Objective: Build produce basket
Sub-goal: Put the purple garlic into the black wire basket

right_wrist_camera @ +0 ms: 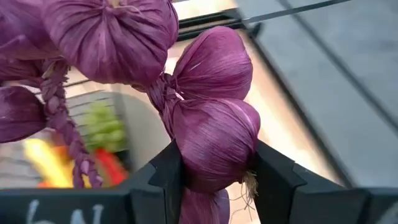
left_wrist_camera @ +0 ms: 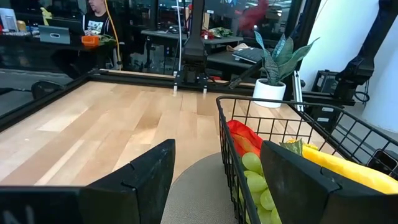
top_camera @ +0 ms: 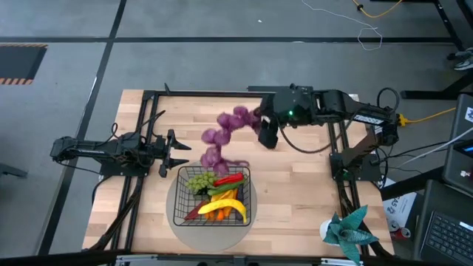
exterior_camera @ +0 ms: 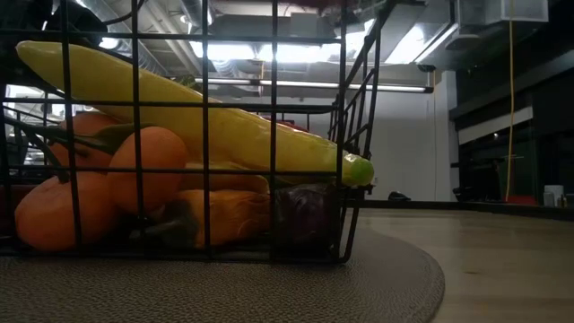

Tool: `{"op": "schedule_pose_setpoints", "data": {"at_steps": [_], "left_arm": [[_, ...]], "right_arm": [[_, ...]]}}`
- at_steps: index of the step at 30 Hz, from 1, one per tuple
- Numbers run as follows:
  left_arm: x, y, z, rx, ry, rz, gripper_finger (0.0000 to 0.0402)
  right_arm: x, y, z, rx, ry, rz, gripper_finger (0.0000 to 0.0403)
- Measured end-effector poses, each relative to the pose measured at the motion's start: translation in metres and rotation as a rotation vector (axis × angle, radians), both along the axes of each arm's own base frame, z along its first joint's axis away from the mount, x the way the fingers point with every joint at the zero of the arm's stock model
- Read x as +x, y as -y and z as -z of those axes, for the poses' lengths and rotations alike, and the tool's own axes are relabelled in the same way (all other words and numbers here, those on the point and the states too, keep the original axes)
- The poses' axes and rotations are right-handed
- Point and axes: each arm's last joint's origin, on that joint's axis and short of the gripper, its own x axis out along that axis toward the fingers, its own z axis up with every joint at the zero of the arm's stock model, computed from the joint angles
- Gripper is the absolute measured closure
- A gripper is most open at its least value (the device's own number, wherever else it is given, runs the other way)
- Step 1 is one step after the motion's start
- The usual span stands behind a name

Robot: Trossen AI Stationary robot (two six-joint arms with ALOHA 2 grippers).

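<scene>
A braided string of purple bulbs [top_camera: 225, 133] hangs in the air from my right gripper [top_camera: 264, 127], slanting down toward the far rim of the black wire basket [top_camera: 177, 199]. The basket stands on a round grey mat [top_camera: 211, 236] and holds green grapes [top_camera: 197, 181], a red chili [top_camera: 230, 179], a yellow banana [top_camera: 230, 207], round orange fruits and an orange pepper. My left gripper [top_camera: 174, 154] is open and raised by the basket's far left corner. In its wrist view the fingers are above the basket's corner wire [left_wrist_camera: 225, 143] without visibly touching it. My right gripper [right_wrist_camera: 217, 180] pinches one purple bulb [right_wrist_camera: 214, 146] at the upper end of the string between its two fingers. The other bulbs and the braided stem [right_wrist_camera: 65, 134] hang beyond the fingers, above the basket. Whether the lower end [top_camera: 214, 159] touches the rim, I cannot tell.
A small potted plant [top_camera: 347, 230] stands near the table's near right corner. Black frame rails [top_camera: 140, 148] run along the left and right sides of the wooden table. Bare wood lies between the basket and the right rail.
</scene>
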Motion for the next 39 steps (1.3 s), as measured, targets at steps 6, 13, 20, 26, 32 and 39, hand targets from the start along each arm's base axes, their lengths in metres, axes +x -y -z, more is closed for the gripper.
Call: {"op": "schedule_pose_setpoints", "data": {"at_steps": [6, 13, 20, 26, 32, 39], "left_arm": [[0.0, 0.0, 0.0, 0.0, 0.0, 0.0, 0.017], [0.0, 0.0, 0.0, 0.0, 0.0, 0.0, 0.017], [0.0, 0.0, 0.0, 0.0, 0.0, 0.0, 0.017], [0.0, 0.0, 0.0, 0.0, 0.0, 0.0, 0.017], [0.0, 0.0, 0.0, 0.0, 0.0, -0.001, 0.017], [0.0, 0.0, 0.0, 0.0, 0.0, -0.002, 0.017]], "right_arm": [[0.003, -0.032, 0.0, 0.143, 0.048, -0.096, 0.026], [0.01, -0.073, -0.001, 0.266, 0.143, -0.196, 0.026], [0.018, -0.116, -0.025, 0.388, 0.409, -0.509, 0.026], [0.013, -0.136, -0.037, 0.381, 0.529, -0.633, 0.026], [0.01, -0.144, -0.037, 0.386, 0.527, -0.648, 0.026], [0.01, -0.146, -0.037, 0.373, 0.534, -0.625, 0.026]]}}
